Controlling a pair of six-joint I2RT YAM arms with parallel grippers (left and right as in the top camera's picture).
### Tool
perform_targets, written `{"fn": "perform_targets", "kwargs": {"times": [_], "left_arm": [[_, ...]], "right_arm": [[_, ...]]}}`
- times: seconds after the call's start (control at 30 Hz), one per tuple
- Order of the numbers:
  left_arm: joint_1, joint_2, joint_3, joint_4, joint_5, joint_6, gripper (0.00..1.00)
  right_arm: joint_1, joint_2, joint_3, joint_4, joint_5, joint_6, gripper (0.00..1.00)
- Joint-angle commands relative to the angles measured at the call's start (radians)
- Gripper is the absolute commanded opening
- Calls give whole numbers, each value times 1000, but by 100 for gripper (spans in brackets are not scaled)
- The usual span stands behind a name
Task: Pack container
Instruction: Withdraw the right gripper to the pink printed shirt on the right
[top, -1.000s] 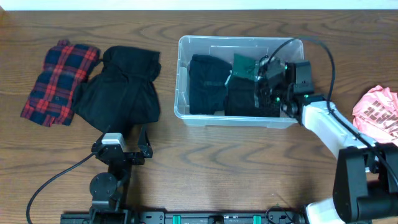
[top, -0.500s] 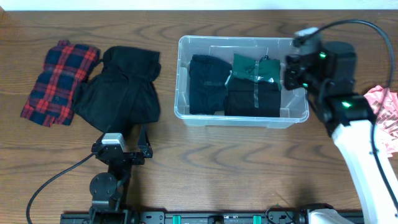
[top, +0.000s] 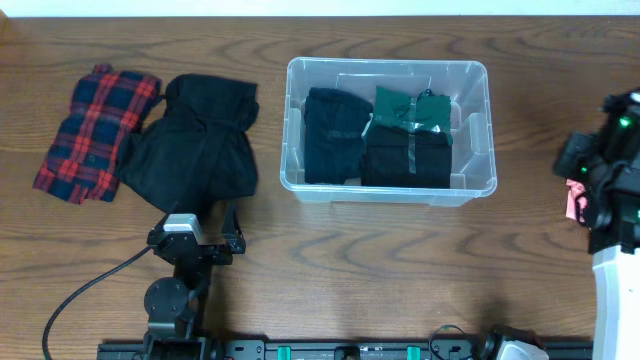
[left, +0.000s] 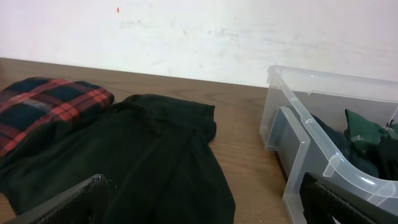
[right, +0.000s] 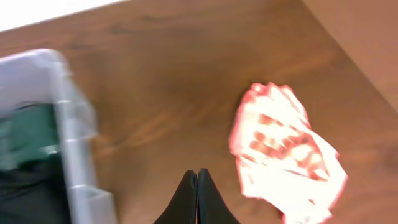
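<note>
Overhead, you see the container (top: 390, 64) in the middle of the table (top: 300, 290), holding 2 folded black items (top: 333, 135) and 1 green item (top: 408, 106). To its left lie a black garment (top: 195, 145) and, touching its left side, a red plaid cloth (top: 95, 130). Your right gripper (right: 197, 182) is pinched closed on nothing, over bare wood right of the container, with a pink cloth (right: 286, 155) near it. Your left gripper (left: 205, 208) stands wide apart and empty at the black garment's near edge.
</note>
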Motion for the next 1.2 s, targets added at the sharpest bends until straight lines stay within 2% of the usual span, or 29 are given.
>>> {"fn": "perform_targets", "kwargs": {"times": [0.0, 0.07, 0.37, 0.83, 0.87, 0.93, 0.97, 1.0, 1.03, 1.07, 1.17], "left_arm": [[-5, -6, -17, -35, -15, -2, 98], [-5, -6, -17, -35, -15, -2, 98], [-5, -6, -17, -35, -15, -2, 98], [-5, -6, -17, -35, -15, -2, 98], [-5, -6, -17, -35, -16, -2, 98], [-5, -6, -17, -35, -15, -2, 98], [-5, -6, -17, -35, -16, -2, 98], [-5, -6, -17, -35, -15, -2, 98], [-5, -6, -17, -35, -15, -2, 98], [-5, -6, -17, -35, -15, -2, 98], [-5, -6, -17, -35, -15, -2, 98]], "right_arm": [[-70, -4, 6, -4, 32, 48, 4], [-109, -4, 6, 13, 32, 49, 8], [-238, 32, 6, 32, 23, 99, 9], [-312, 306, 6, 86, 20, 105, 22], [-321, 316, 6, 97, 20, 105, 31], [-339, 323, 6, 113, 20, 105, 65], [-348, 323, 6, 122, 20, 101, 69], [-357, 323, 6, 135, 20, 101, 60], [-365, 322, 6, 149, 20, 101, 21], [-372, 322, 6, 163, 20, 101, 1], [-391, 328, 6, 237, 18, 82, 1]]}}
